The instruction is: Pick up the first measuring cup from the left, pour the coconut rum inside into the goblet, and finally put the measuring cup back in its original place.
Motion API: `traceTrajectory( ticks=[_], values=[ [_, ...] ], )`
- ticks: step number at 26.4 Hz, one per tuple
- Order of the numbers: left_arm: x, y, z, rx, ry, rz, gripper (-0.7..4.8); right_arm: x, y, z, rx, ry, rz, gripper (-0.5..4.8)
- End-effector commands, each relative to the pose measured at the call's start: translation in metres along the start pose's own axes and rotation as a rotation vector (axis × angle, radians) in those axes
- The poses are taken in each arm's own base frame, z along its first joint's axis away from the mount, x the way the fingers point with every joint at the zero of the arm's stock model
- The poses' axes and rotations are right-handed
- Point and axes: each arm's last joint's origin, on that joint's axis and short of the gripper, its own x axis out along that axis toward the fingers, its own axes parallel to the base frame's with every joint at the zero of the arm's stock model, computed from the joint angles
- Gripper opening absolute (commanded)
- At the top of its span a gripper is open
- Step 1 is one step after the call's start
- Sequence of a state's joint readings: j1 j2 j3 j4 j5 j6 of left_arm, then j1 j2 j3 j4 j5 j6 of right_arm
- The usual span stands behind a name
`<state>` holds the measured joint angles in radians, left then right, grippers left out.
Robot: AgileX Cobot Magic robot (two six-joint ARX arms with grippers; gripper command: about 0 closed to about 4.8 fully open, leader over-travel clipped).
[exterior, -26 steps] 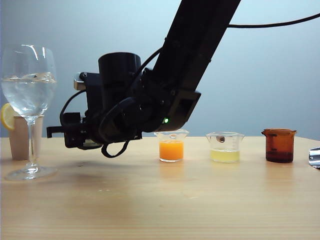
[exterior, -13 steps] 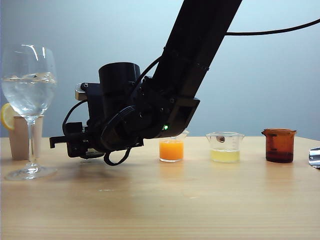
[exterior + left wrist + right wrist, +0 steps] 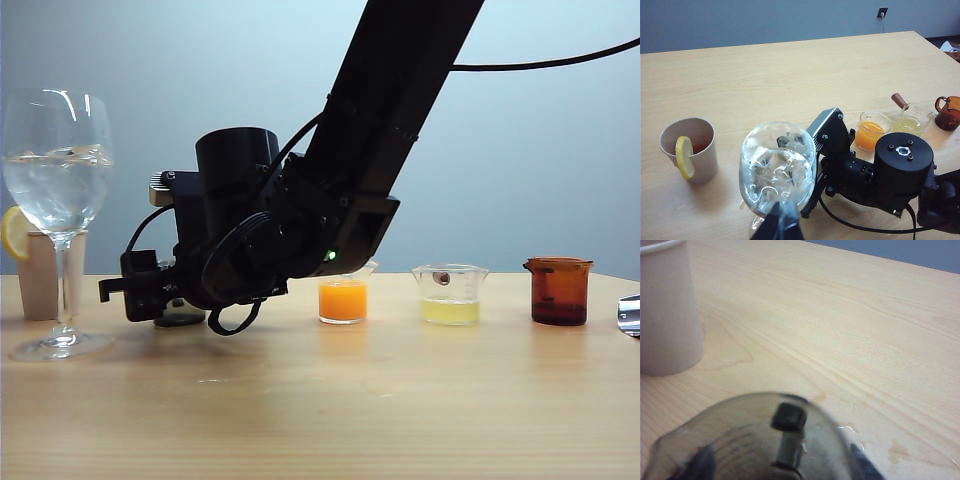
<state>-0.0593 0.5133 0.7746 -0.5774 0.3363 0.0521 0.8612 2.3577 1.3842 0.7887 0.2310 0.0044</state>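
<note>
- Cup (image 3: 181,316): standing on the table (image 3: 400,410) at lower left-centre of the exterior view. Only its dark base is showing under the right gripper (image 3: 150,292). In the right wrist view it is filling the foreground, smoky and blurred. You cannot tell if any liquid is in it.
- Right gripper: you are reaching it across from the upper right and it is sitting low at the cup. Dark fingers (image 3: 701,462) are flanking the cup's sides. Whether they are pressing it or standing off, the blur is not letting you tell.
- Goblet (image 3: 58,190): standing upright at the far left edge, holding ice and clear liquid, apart from the cup.
- Paper cup (image 3: 695,150) with a lemon slice (image 3: 684,157): sitting just behind the goblet.
- Right of the arm, in a row: orange cup (image 3: 343,298), pale yellow cup (image 3: 450,296), amber cup (image 3: 558,291).
- Left gripper (image 3: 782,227): held up short of the goblet, its tips lying together with nothing between them.
</note>
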Motion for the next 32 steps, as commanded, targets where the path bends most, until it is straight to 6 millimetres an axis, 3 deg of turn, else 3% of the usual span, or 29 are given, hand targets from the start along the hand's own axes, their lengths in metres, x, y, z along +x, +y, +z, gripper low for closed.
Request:
traceTrajectory(
  ticks=[1, 10, 22, 27, 30, 32],
  values=[
    [-0.002, -0.001, 0.004, 0.008, -0.02, 0.0, -0.05, -0.001, 0.003, 0.006, 0.008, -0.024, 0.012, 3.7],
    [-0.002, -0.001, 0.004, 0.008, -0.02, 0.002, -0.05, -0.006, 0.002, 0.008, 0.047, 0.126, 0.008, 3.69],
    [-0.002, 0.0, 0.004, 0.008, -0.02, 0.004, -0.05, -0.037, 0.005, 0.053, 0.002, 0.319, 0.054, 3.67],
    [-0.002, 0.0, 0.004, 0.008, -0.02, 0.027, -0.05, -0.058, 0.0, 0.078, 0.013, 0.406, 0.05, 2.62],
    [-0.002, 0.0, 0.004, 0.009, -0.024, 0.028, -0.05, -0.074, -0.004, 0.097, 0.006, 0.435, 0.048, 1.22],
    [-0.002, 0.0, 0.004, 0.009, -0.026, 0.027, -0.05, -0.083, -0.007, 0.108, 0.006, 0.444, 0.056, -0.05]
  ],
)
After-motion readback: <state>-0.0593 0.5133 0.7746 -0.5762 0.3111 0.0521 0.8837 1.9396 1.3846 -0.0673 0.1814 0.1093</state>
